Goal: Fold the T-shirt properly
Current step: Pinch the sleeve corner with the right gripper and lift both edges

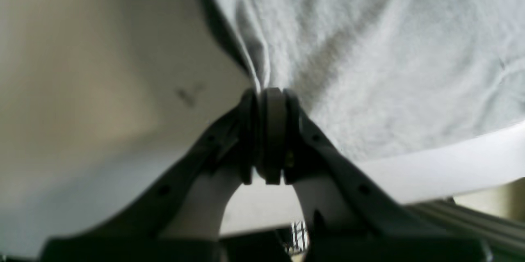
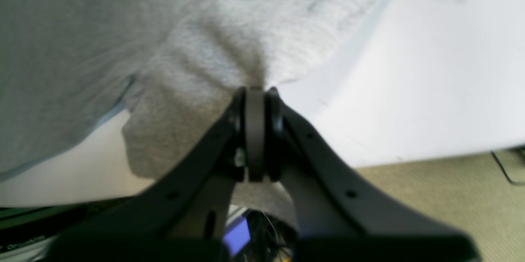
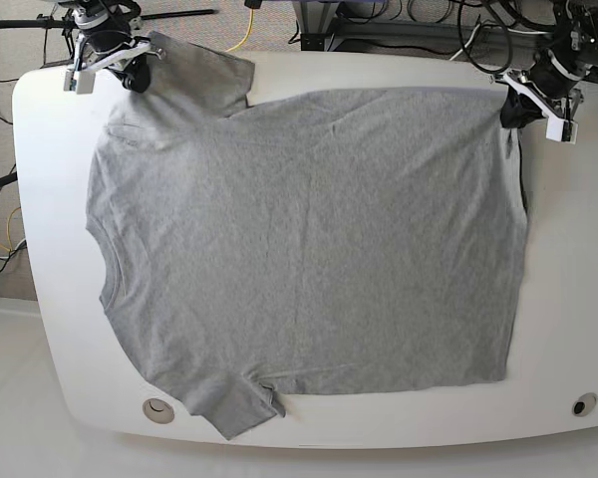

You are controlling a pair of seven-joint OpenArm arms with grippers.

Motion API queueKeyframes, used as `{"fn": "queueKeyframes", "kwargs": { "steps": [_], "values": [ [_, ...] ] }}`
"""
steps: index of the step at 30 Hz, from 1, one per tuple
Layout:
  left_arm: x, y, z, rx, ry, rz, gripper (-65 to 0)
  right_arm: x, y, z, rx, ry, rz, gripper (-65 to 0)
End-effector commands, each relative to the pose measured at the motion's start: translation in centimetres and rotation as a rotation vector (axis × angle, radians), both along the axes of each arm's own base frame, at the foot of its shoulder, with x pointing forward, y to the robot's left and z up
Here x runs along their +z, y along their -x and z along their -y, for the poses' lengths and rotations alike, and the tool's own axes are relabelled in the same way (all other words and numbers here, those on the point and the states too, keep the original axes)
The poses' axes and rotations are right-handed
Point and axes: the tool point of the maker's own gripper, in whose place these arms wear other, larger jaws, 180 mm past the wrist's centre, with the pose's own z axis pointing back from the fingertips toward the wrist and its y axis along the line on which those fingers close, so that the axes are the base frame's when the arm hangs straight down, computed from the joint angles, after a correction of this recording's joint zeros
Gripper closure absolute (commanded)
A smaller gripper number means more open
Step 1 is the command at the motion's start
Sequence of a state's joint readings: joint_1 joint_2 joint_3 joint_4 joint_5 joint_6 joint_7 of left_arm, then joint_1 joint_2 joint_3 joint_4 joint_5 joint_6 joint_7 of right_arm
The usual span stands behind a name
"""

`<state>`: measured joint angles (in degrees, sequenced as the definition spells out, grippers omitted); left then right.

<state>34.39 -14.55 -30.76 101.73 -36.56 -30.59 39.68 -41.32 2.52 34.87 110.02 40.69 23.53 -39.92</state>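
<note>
Left gripper (image 1: 268, 89): clenched on a pinch of hem corner – upper right of the base view.
Right gripper (image 2: 256, 89): clamped on cloth at the sleeve, upper left of the base view.
T-shirt (image 3: 309, 249): large heather-grey cotton tee, spread flat across the white rounded table (image 3: 568, 299).
Risk: thin pinches could slip when lifted – the fold would land crooked.
Containers: none visible.
</note>
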Motion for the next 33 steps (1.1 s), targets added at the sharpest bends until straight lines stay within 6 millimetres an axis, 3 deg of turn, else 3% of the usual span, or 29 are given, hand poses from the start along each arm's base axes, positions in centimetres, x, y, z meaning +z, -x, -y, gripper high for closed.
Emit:
{"fn": "queueKeyframes", "kwargs": {
  "steps": [1, 12, 33],
  "values": [
    [2.0, -0.8, -0.4, -0.012, -0.022, 0.065, 0.0, 1.4, -1.2, -0.2, 0.018, 0.004, 0.055, 0.0],
    [2.9, -2.0, -1.1, 0.005, -0.042, 0.1, 0.0, 2.7, -4.3, -0.6, 0.047, 0.007, 0.128, 0.0],
    [6.0, -8.1, -0.6, -0.007, -0.036, 0.247, 0.0, 5.3, -8.6, 0.9, 0.065, 0.043, 0.24, 0.0]
  ]
}}
